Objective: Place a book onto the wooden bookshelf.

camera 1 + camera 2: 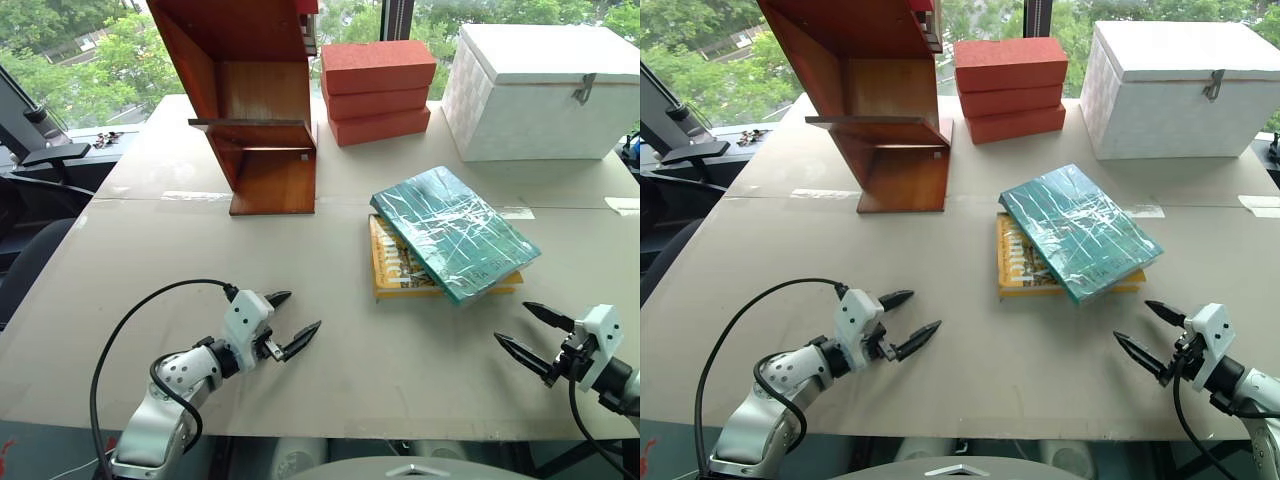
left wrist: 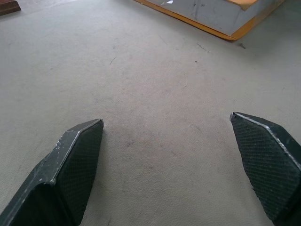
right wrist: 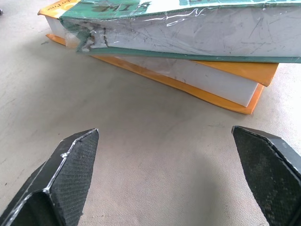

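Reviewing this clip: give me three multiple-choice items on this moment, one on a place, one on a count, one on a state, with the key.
1. The teal book lies:
A. on the yellow book
B. on the wooden bookshelf
C. on the white box

2. Red bricks stacked:
A. two
B. three
C. five

3. The grippers are:
A. both shut
B. both open
C. one holding a book

Key: 1 A, it rests askew on the yellow book. 2 B, three layers show. 3 B, left gripper and right gripper stand spread and empty.
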Controlling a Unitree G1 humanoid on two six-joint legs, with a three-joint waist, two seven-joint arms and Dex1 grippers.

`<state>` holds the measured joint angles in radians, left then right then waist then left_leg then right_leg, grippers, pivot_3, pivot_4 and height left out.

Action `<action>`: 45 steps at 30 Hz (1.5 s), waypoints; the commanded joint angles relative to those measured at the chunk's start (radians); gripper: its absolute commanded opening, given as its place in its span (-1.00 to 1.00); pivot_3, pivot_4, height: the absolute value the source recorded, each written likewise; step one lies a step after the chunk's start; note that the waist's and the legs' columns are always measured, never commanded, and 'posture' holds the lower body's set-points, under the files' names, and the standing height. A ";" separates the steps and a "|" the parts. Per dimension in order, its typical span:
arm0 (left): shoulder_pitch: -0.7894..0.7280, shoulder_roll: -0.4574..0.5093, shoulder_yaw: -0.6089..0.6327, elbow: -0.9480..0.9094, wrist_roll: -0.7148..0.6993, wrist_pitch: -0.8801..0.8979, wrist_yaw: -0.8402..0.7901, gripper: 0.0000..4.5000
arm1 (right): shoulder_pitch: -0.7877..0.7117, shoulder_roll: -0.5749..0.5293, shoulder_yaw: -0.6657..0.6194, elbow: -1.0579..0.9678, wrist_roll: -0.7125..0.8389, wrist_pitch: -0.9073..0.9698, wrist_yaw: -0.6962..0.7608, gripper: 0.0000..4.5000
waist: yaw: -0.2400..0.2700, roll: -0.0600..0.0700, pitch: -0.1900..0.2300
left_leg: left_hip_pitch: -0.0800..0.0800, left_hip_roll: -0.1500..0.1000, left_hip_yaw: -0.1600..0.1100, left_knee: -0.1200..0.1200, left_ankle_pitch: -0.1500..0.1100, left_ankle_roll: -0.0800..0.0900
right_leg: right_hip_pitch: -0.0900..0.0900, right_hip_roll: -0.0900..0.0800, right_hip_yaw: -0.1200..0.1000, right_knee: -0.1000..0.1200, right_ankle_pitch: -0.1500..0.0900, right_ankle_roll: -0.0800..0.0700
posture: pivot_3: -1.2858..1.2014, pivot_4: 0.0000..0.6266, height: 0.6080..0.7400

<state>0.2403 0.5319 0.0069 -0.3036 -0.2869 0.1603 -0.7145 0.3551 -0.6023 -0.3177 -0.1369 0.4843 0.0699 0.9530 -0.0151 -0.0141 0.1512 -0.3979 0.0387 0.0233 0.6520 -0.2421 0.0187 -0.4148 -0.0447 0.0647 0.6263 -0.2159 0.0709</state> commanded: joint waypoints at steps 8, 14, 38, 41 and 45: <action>-0.001 -0.004 0.019 0.018 -0.017 -0.008 -0.007 0.97 | 0.000 -0.002 -0.024 0.012 0.003 -0.028 0.005 1.00 | 0.001 0.000 0.000 | 0.000 0.000 0.000 0.000 0.000 0.000 | 0.000 0.000 0.000 0.000 0.000 0.000 | 0.03 -0.52 1.00; -0.004 -0.012 0.029 0.000 -0.039 -0.014 -0.014 0.97 | 0.002 0.000 -0.018 0.012 0.001 -0.028 0.005 1.00 | 0.001 -0.001 0.000 | 0.000 0.000 0.000 0.000 0.000 0.000 | 0.000 0.000 0.000 0.000 0.000 0.000 | 0.03 -0.52 1.00; -0.297 0.159 0.096 -0.096 -0.311 0.253 -0.208 0.97 | -0.257 0.061 -0.211 0.037 0.084 0.185 -0.407 1.00 | 0.002 -0.004 0.003 | -0.003 -0.001 0.000 0.000 0.000 0.000 | -0.001 0.001 -0.001 0.000 0.001 -0.001 | 0.03 -0.52 1.00; -0.383 0.194 0.121 -0.091 -0.399 0.318 -0.252 0.97 | -0.325 0.078 -0.212 0.033 0.118 0.250 -0.472 1.00 | -0.004 -0.004 0.003 | -0.003 0.000 0.000 0.000 0.000 0.000 | -0.001 0.002 0.000 0.000 0.003 -0.004 | 0.03 -0.52 1.00; -0.471 0.245 0.142 -0.069 -0.430 0.338 -0.316 1.00 | -0.445 0.095 -0.219 0.082 0.139 0.312 -0.568 0.40 | -0.005 -0.004 0.004 | -0.003 0.000 0.000 0.000 0.000 0.000 | -0.001 0.004 0.001 0.000 0.003 -0.004 | 0.03 -0.52 1.00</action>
<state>-0.2150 0.7615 0.1173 -0.3609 -0.6900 0.4963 -1.0052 -0.0686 -0.5044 -0.4932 -0.0528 0.6020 0.3707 0.4204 -0.0200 -0.0182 0.1553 -0.4006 0.0392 0.0229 0.6519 -0.2417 0.0191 -0.4157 -0.0403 0.0656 0.6265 -0.2134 0.0671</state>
